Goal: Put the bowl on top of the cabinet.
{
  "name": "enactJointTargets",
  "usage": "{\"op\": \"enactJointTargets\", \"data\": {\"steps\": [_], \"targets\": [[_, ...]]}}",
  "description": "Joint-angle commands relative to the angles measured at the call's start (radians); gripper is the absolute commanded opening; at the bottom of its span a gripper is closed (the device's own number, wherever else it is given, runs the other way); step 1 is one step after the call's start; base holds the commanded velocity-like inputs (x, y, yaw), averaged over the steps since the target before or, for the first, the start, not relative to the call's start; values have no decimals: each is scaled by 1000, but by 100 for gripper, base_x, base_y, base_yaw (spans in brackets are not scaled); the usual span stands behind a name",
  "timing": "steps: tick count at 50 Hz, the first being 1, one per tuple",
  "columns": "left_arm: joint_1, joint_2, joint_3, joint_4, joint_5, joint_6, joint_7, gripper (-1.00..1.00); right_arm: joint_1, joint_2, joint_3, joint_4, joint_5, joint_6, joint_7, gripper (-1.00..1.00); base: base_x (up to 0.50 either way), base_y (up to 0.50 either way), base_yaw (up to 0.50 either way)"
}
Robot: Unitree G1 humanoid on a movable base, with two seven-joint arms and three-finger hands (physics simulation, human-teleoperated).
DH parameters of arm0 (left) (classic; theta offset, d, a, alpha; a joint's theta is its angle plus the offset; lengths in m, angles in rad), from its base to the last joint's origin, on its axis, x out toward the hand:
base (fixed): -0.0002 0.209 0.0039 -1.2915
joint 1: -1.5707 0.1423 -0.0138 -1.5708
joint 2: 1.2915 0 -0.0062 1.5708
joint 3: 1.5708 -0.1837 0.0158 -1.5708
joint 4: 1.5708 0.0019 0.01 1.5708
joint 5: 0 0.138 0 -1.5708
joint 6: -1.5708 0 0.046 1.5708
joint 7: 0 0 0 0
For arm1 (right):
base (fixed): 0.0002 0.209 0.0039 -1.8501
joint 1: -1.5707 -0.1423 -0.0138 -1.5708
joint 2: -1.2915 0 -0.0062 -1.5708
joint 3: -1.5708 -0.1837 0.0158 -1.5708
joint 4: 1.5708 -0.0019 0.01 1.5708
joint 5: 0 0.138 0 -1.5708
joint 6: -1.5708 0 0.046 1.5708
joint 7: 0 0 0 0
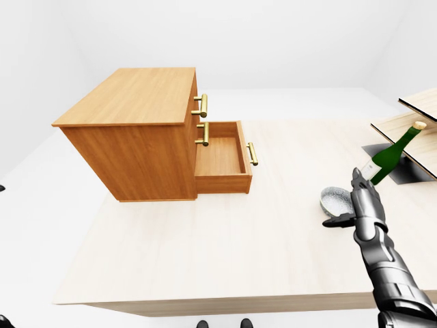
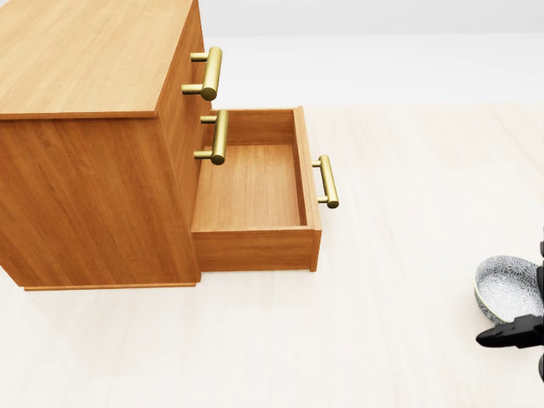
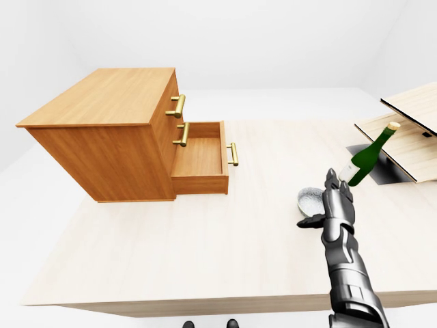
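A small grey patterned bowl (image 2: 507, 287) sits on the pale table at the right edge of the head view. My right hand (image 1: 356, 201) hovers just over and beside the bowl (image 1: 334, 199), fingers spread open, thumb sticking out to the left below the rim; nothing is held. The wooden cabinet (image 1: 133, 119) stands at the left in the left-eye view, its flat top (image 1: 130, 96) bare. Its bottom drawer (image 2: 251, 191) is pulled out and holds nothing. Only dark tips of my left hand show, at the left edge of the left-eye view.
A green wine bottle (image 1: 390, 154) leans tilted just above and right of the bowl. Past it at the right edge lie slanted wooden boards (image 1: 410, 130) over a dark plate. Brass handles (image 2: 212, 72) stick out of the cabinet toward the right. The table's near edge (image 1: 239, 301) runs along the bottom.
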Motion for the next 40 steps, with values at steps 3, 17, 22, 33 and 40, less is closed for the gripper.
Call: {"op": "enactJointTargets", "data": {"steps": [3,17,22,33,40], "targets": [[-2,-1,-2,-2,2,0,1,100,-53,-17,27,116,-9,0,-52,100,0,0,0],[3,-11,-11,4,21,0,-12,100,-82,-27,61,211,-14,0,-103,100,0,0,0],[1,-13,-12,3,25,0,-14,100,-87,-28,65,227,-16,0,-110,100,0,0,0],[-1,-9,-4,1,17,0,-12,100,-124,-31,93,325,-24,0,-155,100,0,0,0],[-2,-7,-5,-1,14,0,-9,100,-131,-34,99,340,-24,0,-160,100,0,0,0]]}}
